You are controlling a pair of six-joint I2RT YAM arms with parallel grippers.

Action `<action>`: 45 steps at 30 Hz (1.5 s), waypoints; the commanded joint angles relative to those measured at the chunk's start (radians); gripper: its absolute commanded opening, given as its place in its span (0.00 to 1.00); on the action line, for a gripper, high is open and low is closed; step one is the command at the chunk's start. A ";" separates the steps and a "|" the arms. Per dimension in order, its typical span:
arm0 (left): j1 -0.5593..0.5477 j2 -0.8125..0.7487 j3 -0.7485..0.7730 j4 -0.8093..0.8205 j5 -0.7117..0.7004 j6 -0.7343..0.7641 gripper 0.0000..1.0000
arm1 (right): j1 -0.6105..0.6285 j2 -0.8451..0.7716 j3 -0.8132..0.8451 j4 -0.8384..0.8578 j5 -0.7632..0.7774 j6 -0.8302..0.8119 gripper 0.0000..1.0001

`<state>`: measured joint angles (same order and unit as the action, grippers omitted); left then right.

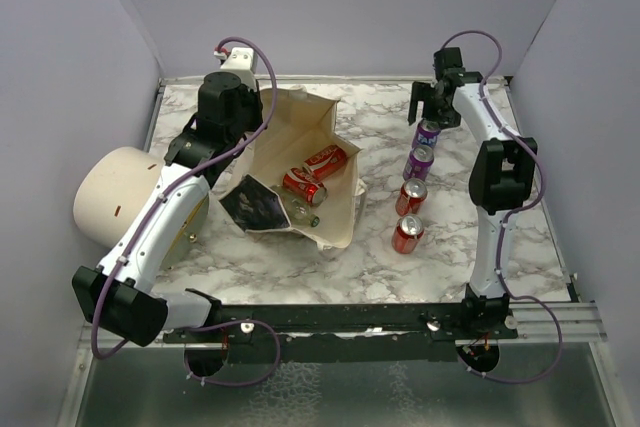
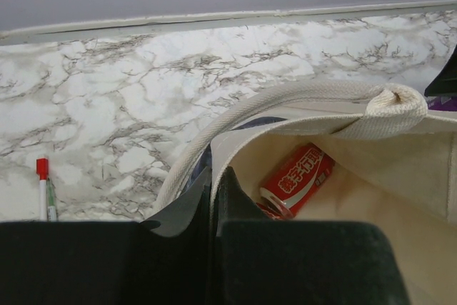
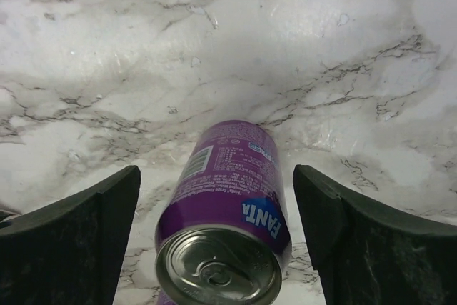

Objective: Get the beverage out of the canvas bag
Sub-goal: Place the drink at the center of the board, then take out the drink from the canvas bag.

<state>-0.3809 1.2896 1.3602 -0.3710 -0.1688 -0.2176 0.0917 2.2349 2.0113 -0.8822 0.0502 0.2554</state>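
While the left gripper point(image 2: 213, 201) is clamped on the rim of the canvas bag point(image 1: 295, 122), holding its mouth up and open, the right gripper point(image 3: 216, 198) stands spread over a purple can point(image 3: 228, 191). That can is upright on the marble table point(image 3: 214, 33), with a clear gap between it and each jaw (so nothing is held on that side).

The job looks a little past its middle. Four beverages are out on the table. One is the purple can between the right jaws. The others run in a line from that gripper back towards its own arm's base: a second purple can point(image 1: 418, 161), one red can point(image 1: 411, 196) and another red can point(image 1: 407, 234).

Inside the bag, just beyond and below the left gripper's fingers, lies a bagged red can point(image 1: 325, 160), with a second bagged red can point(image 1: 304, 186) beside it. A pale container point(image 1: 303, 212) lies further from that gripper, too unclear to name. At least two drinks, probably three, are left to fetch. For that the right gripper would have to leave the row and cross to the bag's open mouth.
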 commanded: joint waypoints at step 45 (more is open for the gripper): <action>0.004 -0.061 -0.043 0.120 0.044 0.022 0.00 | 0.747 -0.575 -0.658 0.577 -0.246 -0.642 0.57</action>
<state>-0.3809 1.2583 1.3159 -0.3294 -0.1341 -0.2096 0.8455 1.6154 1.3529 -0.3187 -0.3309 -0.3458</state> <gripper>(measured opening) 0.018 0.582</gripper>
